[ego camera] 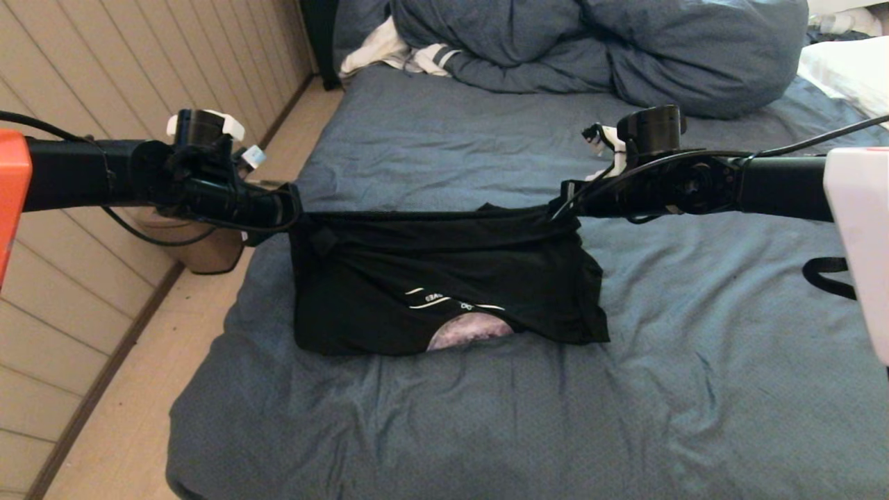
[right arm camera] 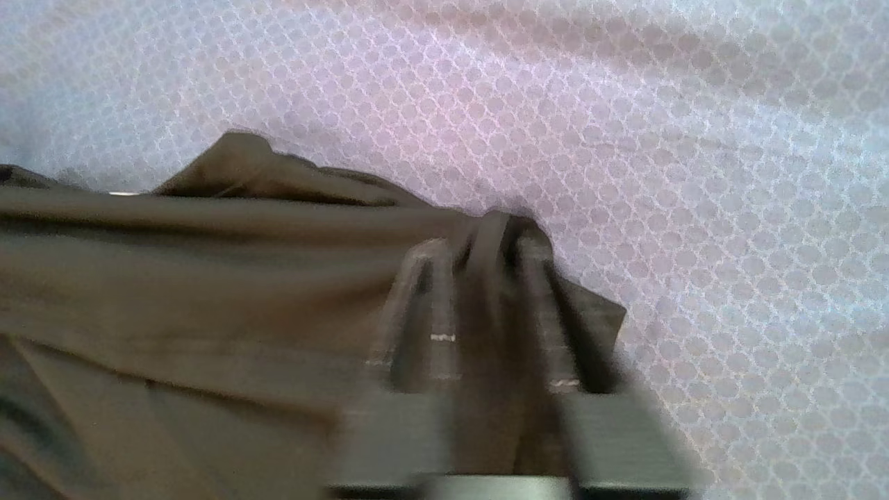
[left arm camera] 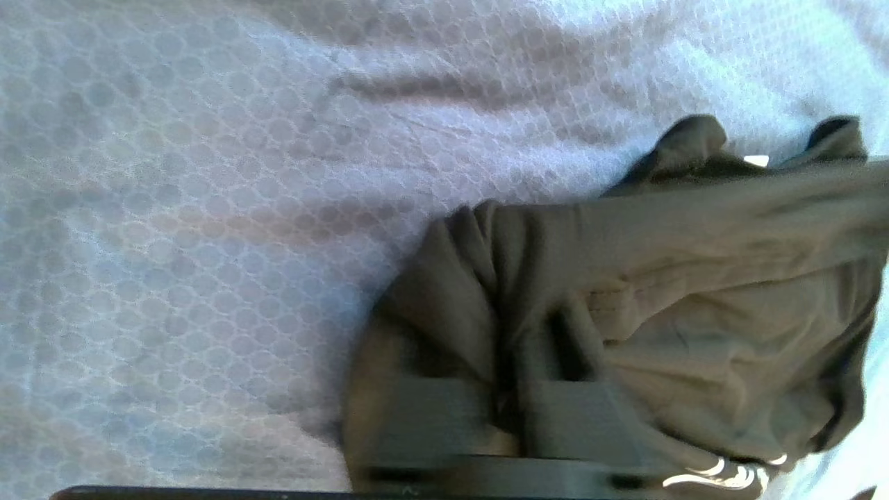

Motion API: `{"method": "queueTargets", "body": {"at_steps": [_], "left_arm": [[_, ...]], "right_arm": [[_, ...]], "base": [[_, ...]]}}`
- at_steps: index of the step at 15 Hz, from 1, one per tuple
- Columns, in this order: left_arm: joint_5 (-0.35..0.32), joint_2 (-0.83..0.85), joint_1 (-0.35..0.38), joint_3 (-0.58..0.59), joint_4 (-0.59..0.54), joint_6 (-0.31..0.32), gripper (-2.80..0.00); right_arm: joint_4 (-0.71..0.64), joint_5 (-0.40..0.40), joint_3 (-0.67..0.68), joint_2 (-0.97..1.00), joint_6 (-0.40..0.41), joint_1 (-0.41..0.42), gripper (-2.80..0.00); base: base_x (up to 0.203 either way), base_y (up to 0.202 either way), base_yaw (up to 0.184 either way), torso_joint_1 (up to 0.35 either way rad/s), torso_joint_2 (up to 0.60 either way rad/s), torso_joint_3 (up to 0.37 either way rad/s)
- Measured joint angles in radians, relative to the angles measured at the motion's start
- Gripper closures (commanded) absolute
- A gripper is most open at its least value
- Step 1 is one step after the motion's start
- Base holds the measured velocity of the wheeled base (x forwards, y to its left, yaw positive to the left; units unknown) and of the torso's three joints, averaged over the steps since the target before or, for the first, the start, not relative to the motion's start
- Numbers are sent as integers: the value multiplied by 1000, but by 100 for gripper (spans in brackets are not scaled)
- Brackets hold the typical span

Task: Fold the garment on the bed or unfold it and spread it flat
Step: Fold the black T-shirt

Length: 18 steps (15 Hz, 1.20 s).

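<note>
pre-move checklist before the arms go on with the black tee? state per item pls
1. Left claw has cloth of the black short-sleeved T-shirt between its fingers: ok.
2. Right claw has cloth between its fingers: ok.
3. Grip firm at both claws: cannot tell.
4. Held edge stretched level between the arms: ok.
5. Lower part of the shirt resting on the slate-blue bed sheet, moon print peeking out: ok.
6. Shirt apart from the bulky blue duvet: ok.
</note>
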<state>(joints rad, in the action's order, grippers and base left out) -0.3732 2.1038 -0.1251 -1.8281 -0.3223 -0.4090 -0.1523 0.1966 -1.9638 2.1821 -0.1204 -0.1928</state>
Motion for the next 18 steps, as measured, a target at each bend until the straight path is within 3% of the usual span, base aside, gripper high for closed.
{"method": "queueTargets", "body": {"at_steps": [9,10,11,15,18], "left_arm": [[3,-109,3,-1,-11,-2,-280],[5,-141,9,-1,-25,0,-280],[6,-174,12,0,-63,5,0],[7,-297,20,29,-335,99,0],[12,-350,20,120,-373,157,0]], "right_arm": [[-17,7,0,-50,-25,26,-280],[-34,5,1,-73,-38,32,0],[-74,3,3,-99,-45,40,0],[-376,1,8,-216,-31,66,0],[-570,6,57,-274,23,78,0]], "base": [[0,0,0,0,0,0],[0,0,0,0,0,0],[0,0,0,0,0,0],[0,0,0,0,0,0],[0,0,0,0,0,0]]}}
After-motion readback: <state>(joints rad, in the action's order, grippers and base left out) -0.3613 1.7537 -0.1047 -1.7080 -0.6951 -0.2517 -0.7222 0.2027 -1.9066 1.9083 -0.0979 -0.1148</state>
